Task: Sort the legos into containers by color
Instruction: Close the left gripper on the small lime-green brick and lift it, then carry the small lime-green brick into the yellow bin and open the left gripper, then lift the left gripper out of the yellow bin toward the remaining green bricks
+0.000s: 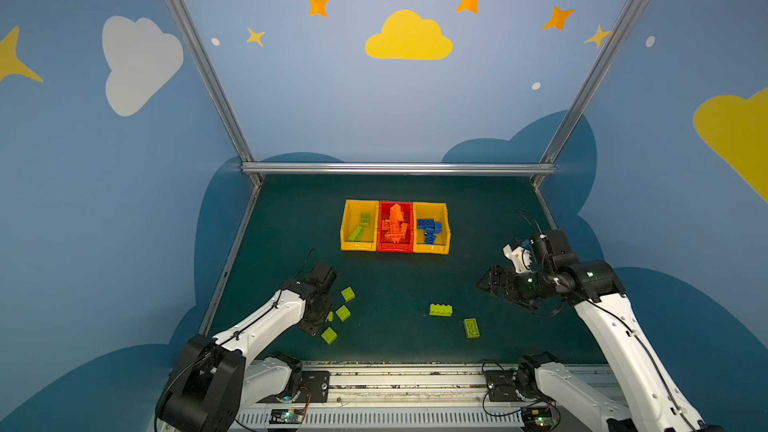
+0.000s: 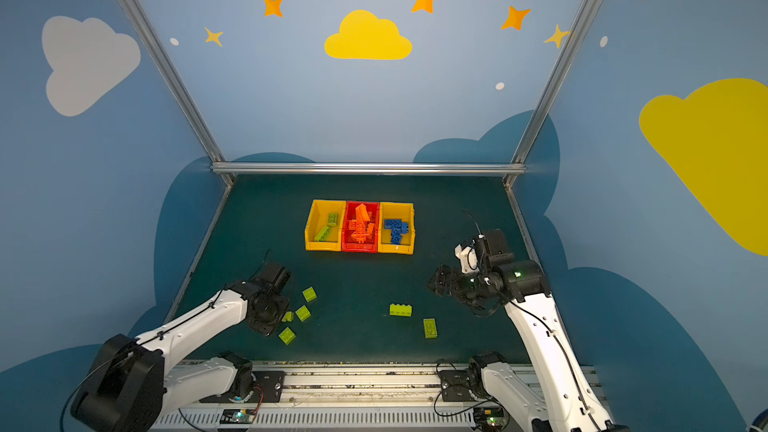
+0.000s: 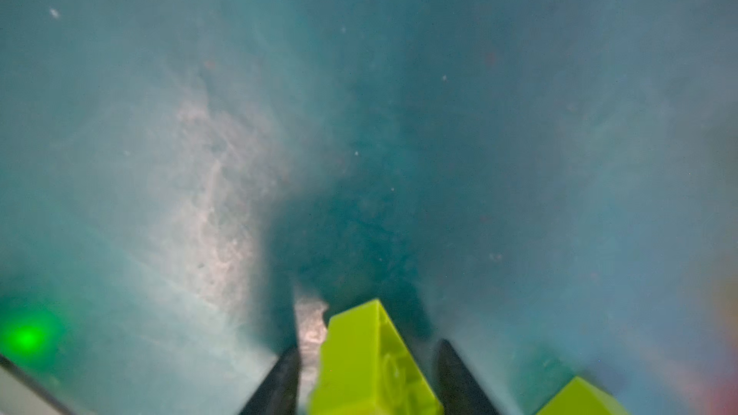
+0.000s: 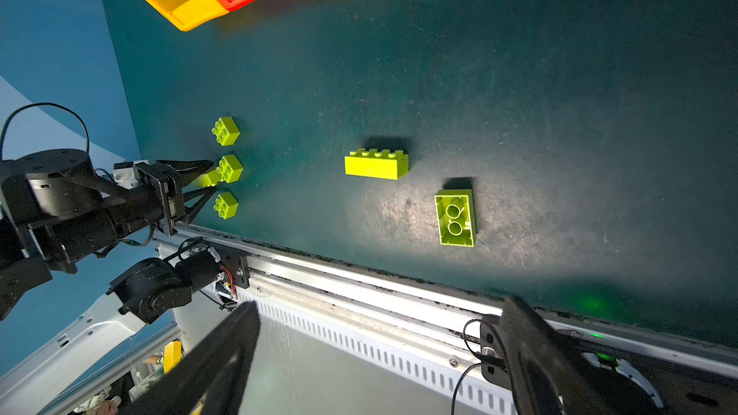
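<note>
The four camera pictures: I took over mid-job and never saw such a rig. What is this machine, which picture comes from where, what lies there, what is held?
This is a robot with a left arm and a right arm over a dark green table. Both top views look down from overhead; each wrist view comes from that arm's camera. At the back: a yellow plastic bin of lime green studded bricks, a red plastic bin of orange bricks, a second yellow bin of blue bricks. Loose on the table: three square green bricks and two oblong green bricks. The left tool has another green brick between its fingers; clamped or not, I cannot tell. The right tool is open, empty.
</note>
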